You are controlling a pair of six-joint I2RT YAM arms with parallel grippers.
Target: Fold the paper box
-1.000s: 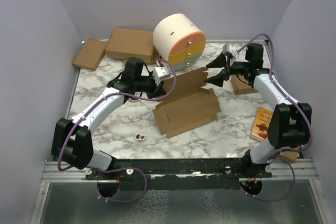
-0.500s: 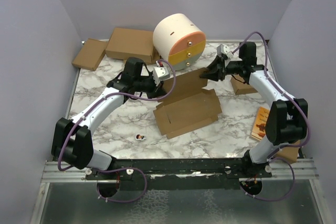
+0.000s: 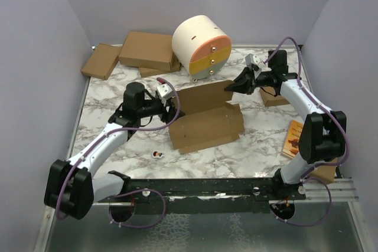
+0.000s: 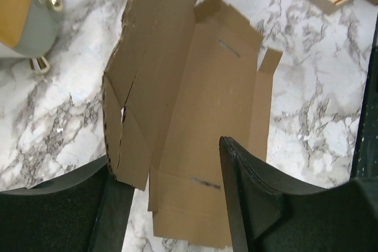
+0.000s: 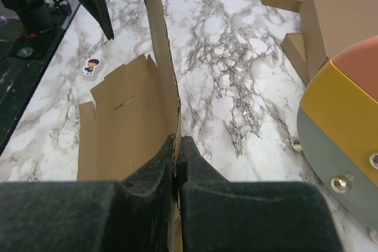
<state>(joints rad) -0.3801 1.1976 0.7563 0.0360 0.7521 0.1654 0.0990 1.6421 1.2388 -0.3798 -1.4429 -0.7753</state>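
Observation:
The paper box [image 3: 207, 123] is a brown die-cut cardboard sheet lying mid-table, with its long rear panel [image 3: 204, 95] standing upright. My right gripper [image 3: 230, 87] is shut on that panel's right end; in the right wrist view the fingertips [image 5: 177, 144] pinch the thin cardboard edge [image 5: 162, 57]. My left gripper [image 3: 172, 109] stands open at the box's left end. In the left wrist view its fingers [image 4: 248, 193] straddle the box's near corner [image 4: 183, 146] without pressing on it.
A round white drawer unit with orange and yellow fronts [image 3: 202, 45] stands at the back. Brown cartons [image 3: 147, 50] [image 3: 101, 61] lie back left. A small carton [image 3: 273, 95] and an orange booklet [image 3: 295, 137] lie right. A small sticker [image 3: 156, 156] lies near front.
My left gripper opened at the box's left end. My right gripper came in and shut on the upright panel's right end.

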